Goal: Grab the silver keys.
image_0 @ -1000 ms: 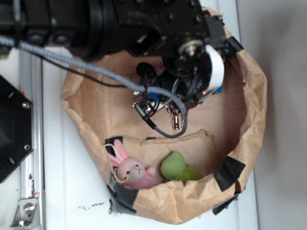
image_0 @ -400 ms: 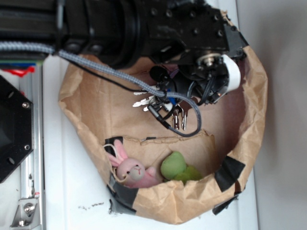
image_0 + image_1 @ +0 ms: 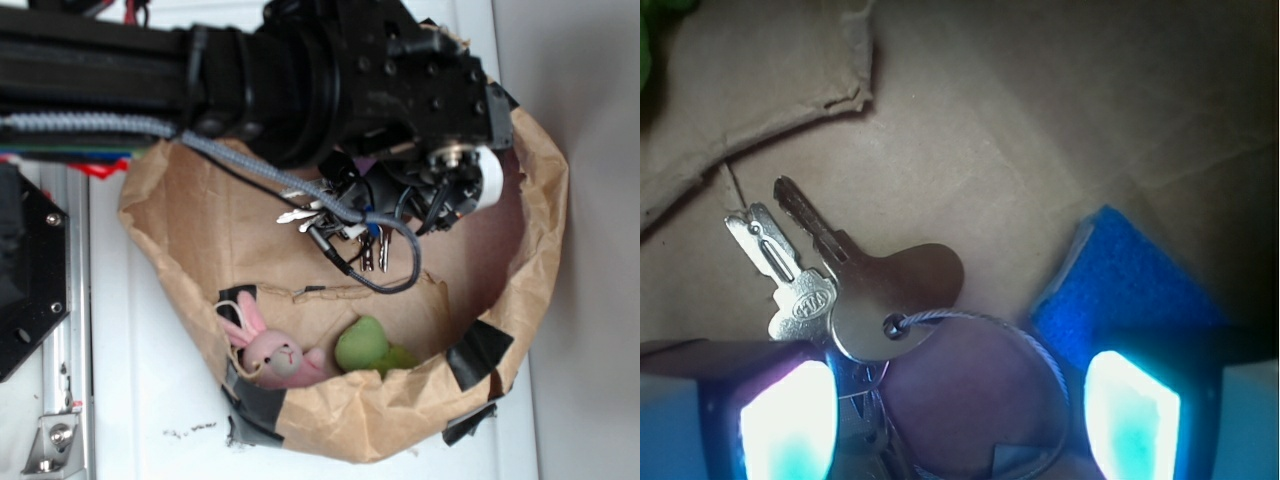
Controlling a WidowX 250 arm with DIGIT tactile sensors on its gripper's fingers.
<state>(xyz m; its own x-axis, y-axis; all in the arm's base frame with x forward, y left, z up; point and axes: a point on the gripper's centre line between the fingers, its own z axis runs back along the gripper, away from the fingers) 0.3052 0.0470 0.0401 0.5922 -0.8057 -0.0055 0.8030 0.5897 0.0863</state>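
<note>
Compared with the earlier pictures, the black robot arm with its black claw (image 3: 960, 420) has shifted further toward the right side of the crumpled brown paper bag (image 3: 520, 330), and the bunch of small silver-grey metal keys on a thin wire ring (image 3: 855, 300) now lies a little closer under it.

The claw stands open: in the wrist view its two bright, glowing pads (image 3: 790, 420) are apart at the bottom corners, with the wire loop and part of the bunch lying between them. It holds nothing yet. One large key with a rounded head and one slimmer stamped key point away from the claw, toward the torn cardboard edge (image 3: 790, 105). More keys seem to sit just beside the left pad, but they are half hidden there.

Just beside the right pad lies a blue rectangular block (image 3: 1120, 290), close to the ring but not touching the keys as far as I can tell.

I judge the keys to be light, hard and smooth, so they may slide or swing on the ring. The thin wire alone is a poor place to hold. It seems better to close over the rounded heads where the keys meet the ring.

Well away, at the near wall of the bag, rest a pink plush rabbit (image 3: 272, 358) and a green soft toy (image 3: 365, 348).
</note>
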